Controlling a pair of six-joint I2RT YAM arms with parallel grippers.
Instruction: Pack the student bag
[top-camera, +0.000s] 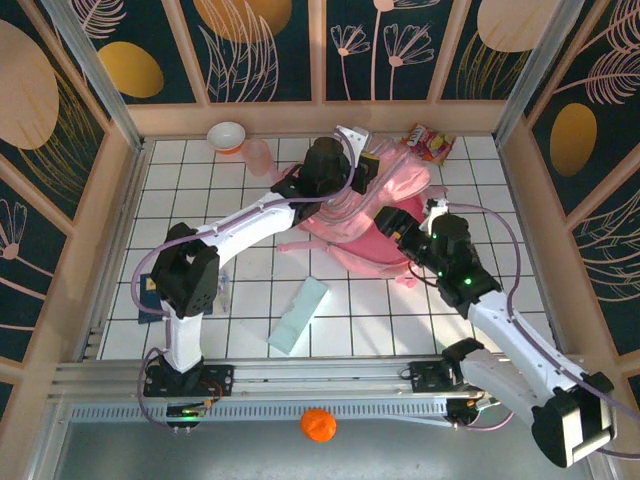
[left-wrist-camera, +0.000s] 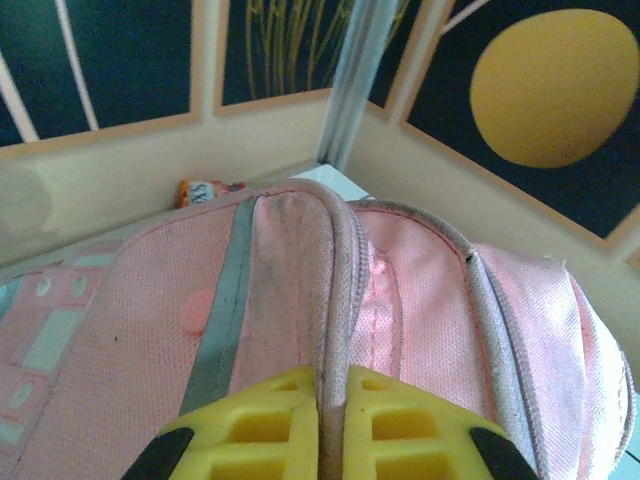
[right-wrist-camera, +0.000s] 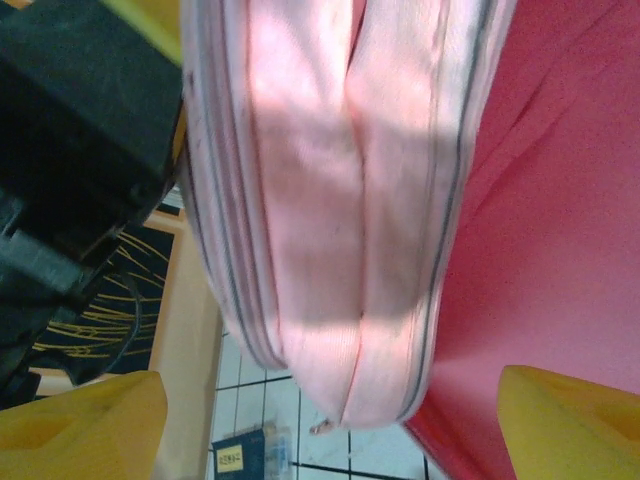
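Top external view: one student bag (top-camera: 372, 250) lies at the far centre of the table (top-camera: 200, 180), its long axis running from near-left to far-right. Left gripper (left-wrist-camera: 332, 400): closed tight, pinching the bag's upper rim seam. Right gripper (right-wrist-camera: 330, 420): spread wide, holding nothing; the bag's hanging edge passes lengthways between its fingers (right-wrist-camera: 80, 420). With the bag directly ahead, the right arm is probably best placed for the next grasp. Loose items, one each: mint pouch (top-camera: 299, 315), blue book (top-camera: 150, 295), snack packet (top-camera: 428, 142), bowl (top-camera: 227, 135), orange ball (top-camera: 318, 424).
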